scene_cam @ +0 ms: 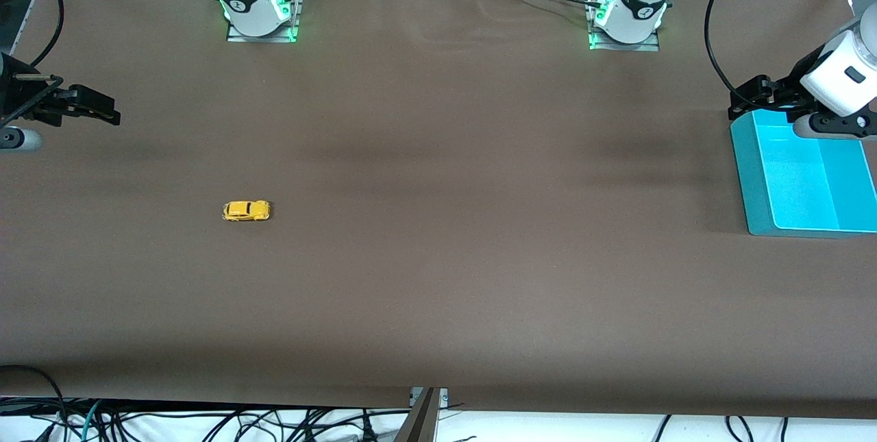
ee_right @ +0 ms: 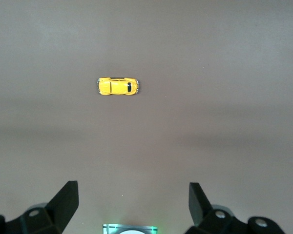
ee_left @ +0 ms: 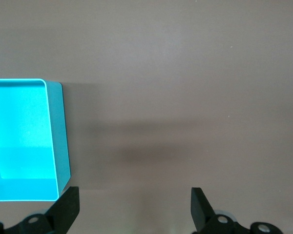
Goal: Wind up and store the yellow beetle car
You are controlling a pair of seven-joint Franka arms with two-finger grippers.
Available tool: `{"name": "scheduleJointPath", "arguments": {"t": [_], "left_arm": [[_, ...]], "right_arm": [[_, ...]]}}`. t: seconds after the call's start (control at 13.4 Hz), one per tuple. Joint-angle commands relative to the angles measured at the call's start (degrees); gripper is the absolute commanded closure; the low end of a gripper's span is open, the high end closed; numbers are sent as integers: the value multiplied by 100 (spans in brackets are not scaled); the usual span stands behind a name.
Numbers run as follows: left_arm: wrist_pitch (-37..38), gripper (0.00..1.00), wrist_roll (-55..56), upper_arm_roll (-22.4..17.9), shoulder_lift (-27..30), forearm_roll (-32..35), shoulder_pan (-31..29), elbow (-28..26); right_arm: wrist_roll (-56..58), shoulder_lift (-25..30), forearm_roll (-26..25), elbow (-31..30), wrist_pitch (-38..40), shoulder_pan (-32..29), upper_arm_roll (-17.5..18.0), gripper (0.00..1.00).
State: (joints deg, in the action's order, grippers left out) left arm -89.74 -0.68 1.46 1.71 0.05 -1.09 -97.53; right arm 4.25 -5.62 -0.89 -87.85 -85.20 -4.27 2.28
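One yellow beetle car (scene_cam: 246, 210), unlabelled.

The car (scene_cam: 246, 210) sits on the bench (scene_cam: 438, 277) toward the right arm's end, well apart from the bin (scene_cam: 757, 181) at the left arm's end.
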Motion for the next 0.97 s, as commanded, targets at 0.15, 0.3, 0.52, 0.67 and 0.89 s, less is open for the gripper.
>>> {"name": "scheduleJointPath", "arguments": {"t": [0.15, 0.3, 0.52, 0.67, 0.89], "left_arm": [[141, 0, 50, -14, -65, -84, 39, 173], [141, 0, 50, -14, -56, -84, 39, 173], [203, 0, 50, -14, -56, -84, 39, 173], [203, 0, 50, -14, -56, -84, 39, 173], [203, 0, 50, -14, -56, -84, 39, 173]], "right_arm": [[-21, -44, -17, 40, 13, -48, 0, 0], [-20, -53, -17, 93, 13, -48, 0, 0], [-20, -62, -34, 102, 13, -48, 0, 0], [-20, -62, -17, 93, 13, -48, 0, 0], [-20, -62, -8, 93, -31, -48, 0, 0]]}}
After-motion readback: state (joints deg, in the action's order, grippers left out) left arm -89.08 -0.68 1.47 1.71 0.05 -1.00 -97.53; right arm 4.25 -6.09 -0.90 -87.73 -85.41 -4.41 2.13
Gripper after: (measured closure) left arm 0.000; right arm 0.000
